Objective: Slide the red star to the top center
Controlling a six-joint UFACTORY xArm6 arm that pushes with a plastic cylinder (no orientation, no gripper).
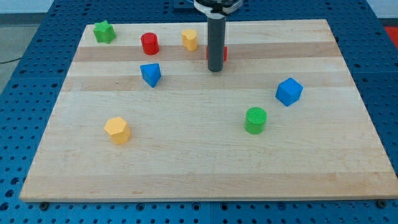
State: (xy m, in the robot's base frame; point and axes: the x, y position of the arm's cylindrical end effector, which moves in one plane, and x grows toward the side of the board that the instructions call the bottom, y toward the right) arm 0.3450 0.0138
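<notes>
The red star [224, 53] is near the view's top centre, mostly hidden behind the dark rod; only red slivers show at the rod's left and right sides. My tip [215, 69] rests on the board just in front of the star, toward the view's bottom, touching or nearly touching it. A red cylinder [150, 43] and a yellow block [190, 40] sit to the star's left along the top.
A green star [104, 31] is at the top left corner. A blue triangular block [150, 74] lies left of my tip. A yellow hexagonal block [117, 130] is at lower left, a green cylinder [255, 120] at lower right, a blue cube [288, 91] at right.
</notes>
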